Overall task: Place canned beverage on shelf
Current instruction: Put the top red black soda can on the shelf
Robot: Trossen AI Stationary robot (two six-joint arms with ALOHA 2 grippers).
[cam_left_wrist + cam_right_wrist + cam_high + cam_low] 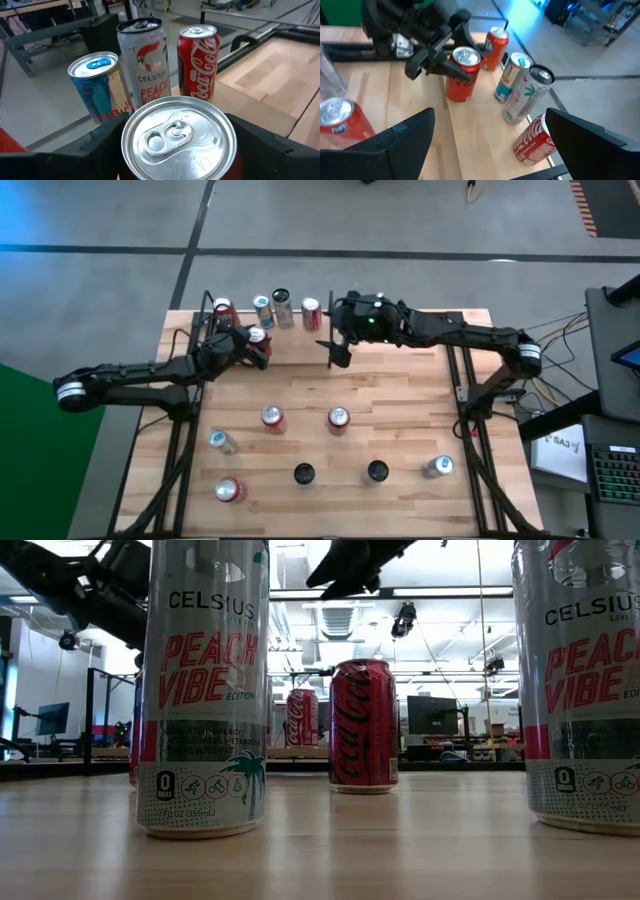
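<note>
From above, the left gripper sits at the far left of the counter, its fingers set on either side of a red can that stands just in front of the row on the shelf; that row holds a red can at the left, a blue-topped can, a tall silver can and a red cola can. The right gripper hangs spread wide and empty just right of that row. Seven more cans stand scattered on the near half of the counter. From counter height, two Celsius cans loom close, with a cola can between them farther back. The left wrist view shows the held can's silver lid between the dark fingers, the shelf cans beyond. The right wrist view shows the left gripper clamped around the red can beside the shelf row
</note>
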